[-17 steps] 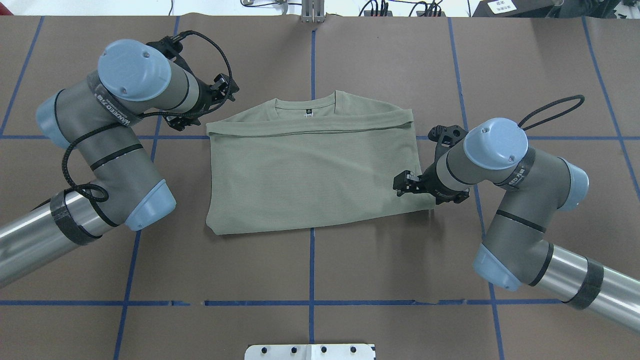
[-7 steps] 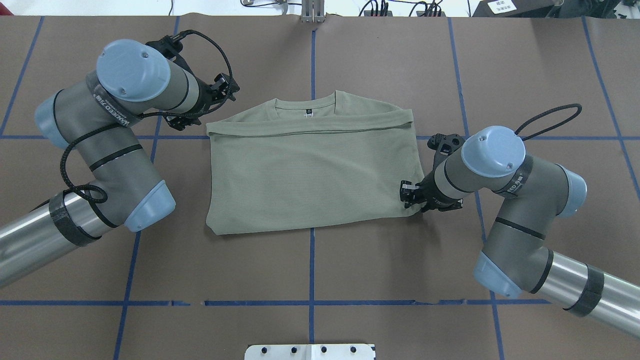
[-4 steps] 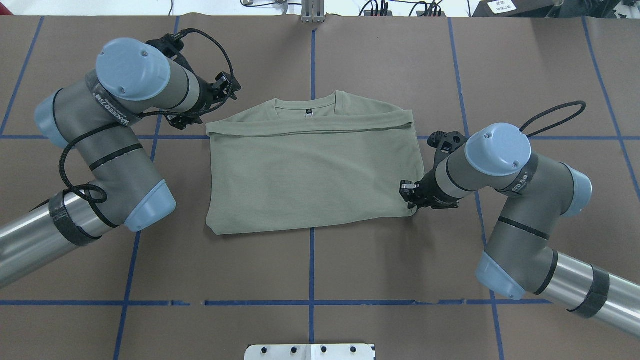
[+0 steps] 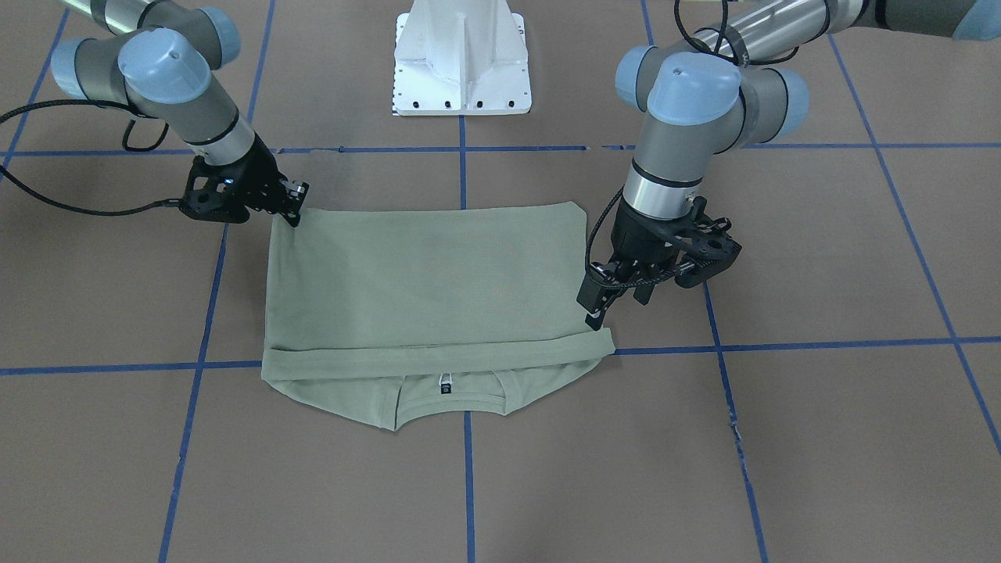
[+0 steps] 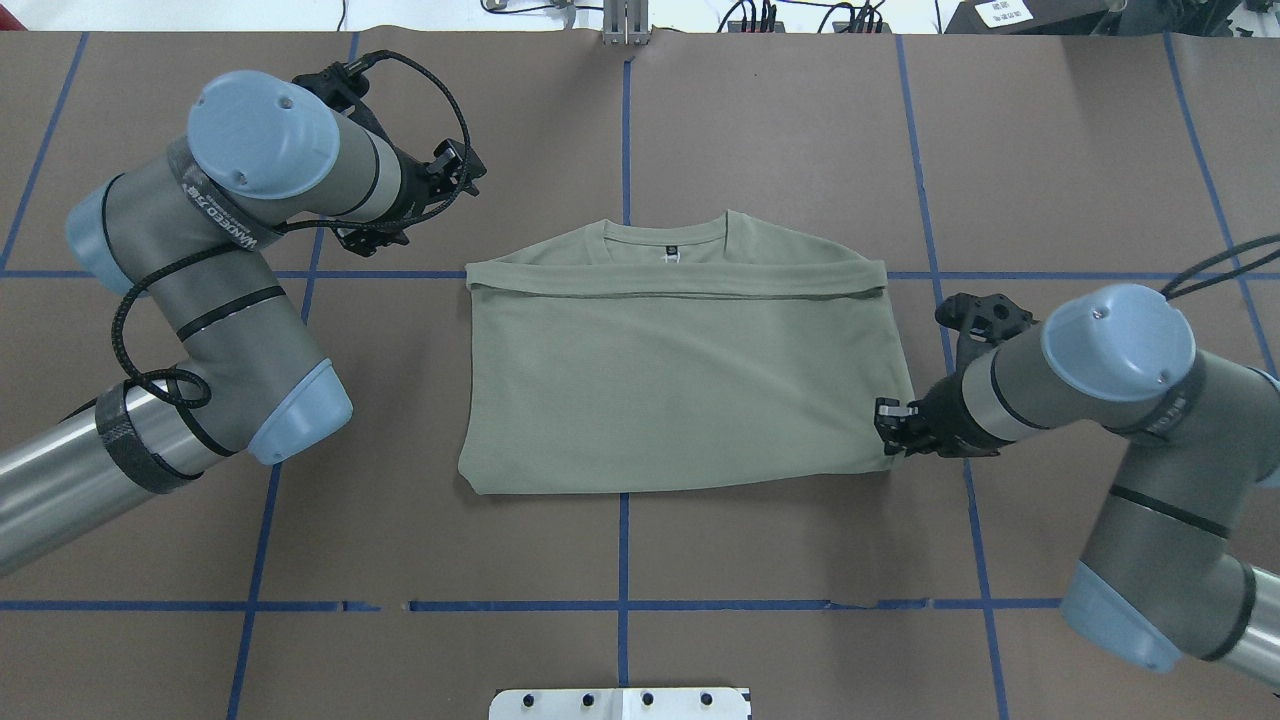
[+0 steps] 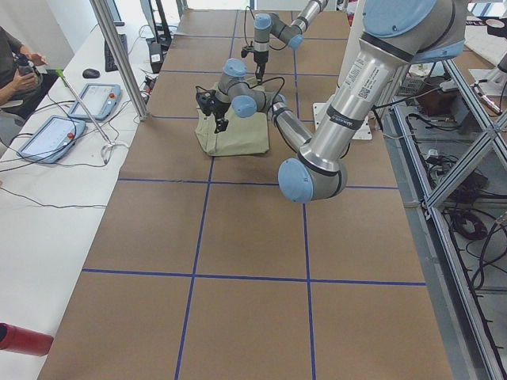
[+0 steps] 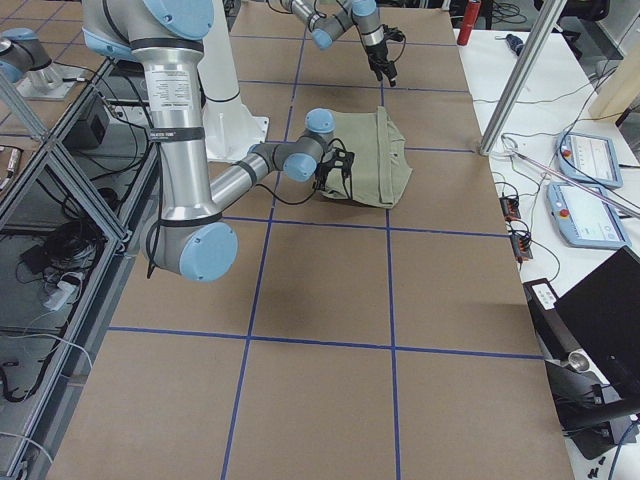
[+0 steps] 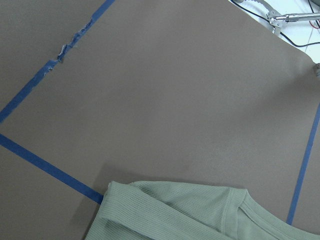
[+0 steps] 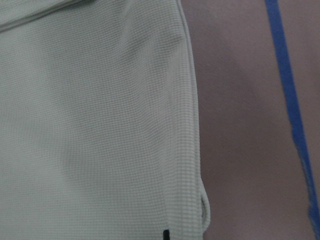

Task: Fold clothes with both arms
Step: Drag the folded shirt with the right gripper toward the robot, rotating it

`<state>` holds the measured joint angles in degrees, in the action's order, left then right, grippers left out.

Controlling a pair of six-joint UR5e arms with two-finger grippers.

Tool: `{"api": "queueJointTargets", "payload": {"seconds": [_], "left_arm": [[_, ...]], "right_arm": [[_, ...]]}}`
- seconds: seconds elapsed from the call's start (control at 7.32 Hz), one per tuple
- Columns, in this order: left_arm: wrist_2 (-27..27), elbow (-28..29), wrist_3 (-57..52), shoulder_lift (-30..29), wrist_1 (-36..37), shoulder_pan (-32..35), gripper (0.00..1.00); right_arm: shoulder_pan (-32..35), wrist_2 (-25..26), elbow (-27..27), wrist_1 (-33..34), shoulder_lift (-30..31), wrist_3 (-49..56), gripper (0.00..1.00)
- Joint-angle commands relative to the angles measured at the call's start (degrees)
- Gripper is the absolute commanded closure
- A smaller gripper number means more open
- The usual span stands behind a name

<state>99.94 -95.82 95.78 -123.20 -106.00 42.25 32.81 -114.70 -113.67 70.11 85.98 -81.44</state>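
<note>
The pale sage-green shirt (image 5: 680, 390) lies folded flat on the brown table, with its neck and black label (image 5: 668, 256) at the far edge. It also shows in the front-facing view (image 4: 422, 281) and fills the right wrist view (image 9: 100, 125). My right gripper (image 5: 888, 430) is shut on the shirt's near right corner, low on the table, also seen in the front-facing view (image 4: 293, 205). My left gripper (image 5: 458, 172) hangs open and empty, apart from the shirt's far left corner, also seen in the front-facing view (image 4: 618, 301). The left wrist view shows that corner (image 8: 200, 215) below it.
Blue tape lines (image 5: 624, 560) grid the brown table. The white pedestal (image 4: 461, 62) stands at the robot's side. A seated person (image 6: 12, 63) and tablets (image 6: 51, 134) are at a side bench beyond the table's far edge.
My right gripper closed on the shirt's near right corner and dragged the whole shirt toward the robot's right. The left gripper stayed almost still and is now farther from the shirt.
</note>
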Motion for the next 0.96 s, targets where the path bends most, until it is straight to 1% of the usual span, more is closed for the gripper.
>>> {"api": "queueJointTargets", "payload": {"seconds": [0.0,0.14,0.41,0.82], "left_arm": [[-0.2,-0.3,0.1,0.2,0.0,-0.2,0.01],[-1.1,-0.3,0.1,0.2,0.0,-0.2,0.01],[-1.4,-0.4,0.0,0.6,0.0,-0.2,0.01],[-2.7,-0.5,0.0,0.7,-0.1,-1.3,0.01]], "right_arm": [[-4.5,-2.3,-6.9,-0.1,8.4,-1.9,1.0],[-9.4,-2.8,-9.2,-0.1,10.6,-4.4,1.0],[-16.6,-2.8,-10.9,-0.1,11.8,-9.7,1.0],[-22.4,-2.6,-12.7,-0.2,11.7,-13.7,1.0]]}}
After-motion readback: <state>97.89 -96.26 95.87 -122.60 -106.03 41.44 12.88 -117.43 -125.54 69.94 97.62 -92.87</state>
